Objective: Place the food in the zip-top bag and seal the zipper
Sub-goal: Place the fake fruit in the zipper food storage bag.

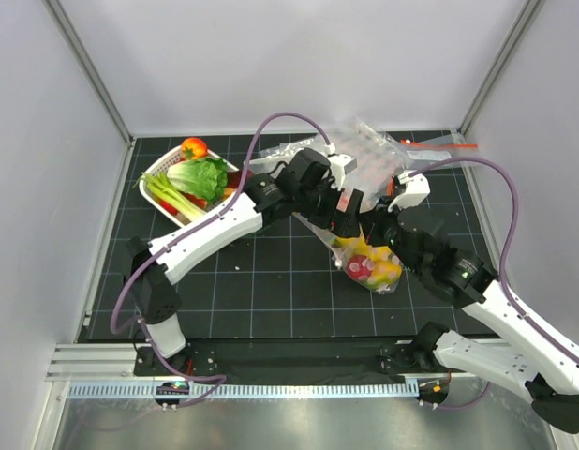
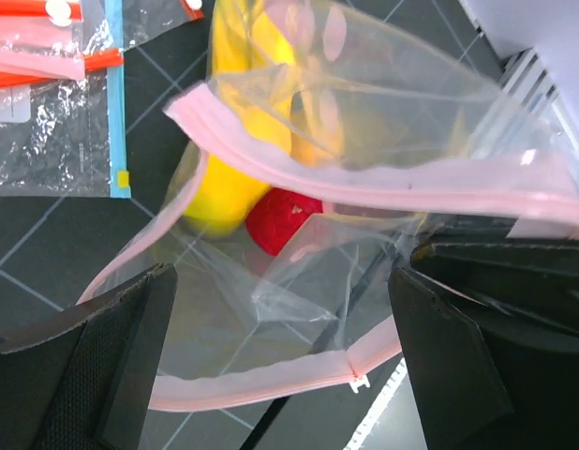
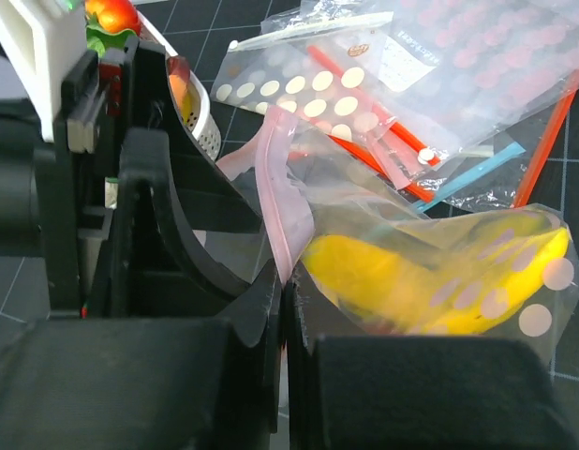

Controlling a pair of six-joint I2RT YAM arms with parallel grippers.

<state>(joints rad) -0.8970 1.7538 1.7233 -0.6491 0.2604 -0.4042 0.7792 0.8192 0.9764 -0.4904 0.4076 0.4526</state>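
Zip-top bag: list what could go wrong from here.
1. The zip-top bag gapes at its mouth and the left gripper stands open, so only the shut right gripper pinches the zipper; the halves may twist out of line.
2. The banana reaches up above the red fruit and could slide out or jam the seal.
3. Spare bags lie beside it and might get snagged.

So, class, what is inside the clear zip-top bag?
A yellow banana bunch and a red fruit show through the zip-top bag; whatever lies under them is covered.
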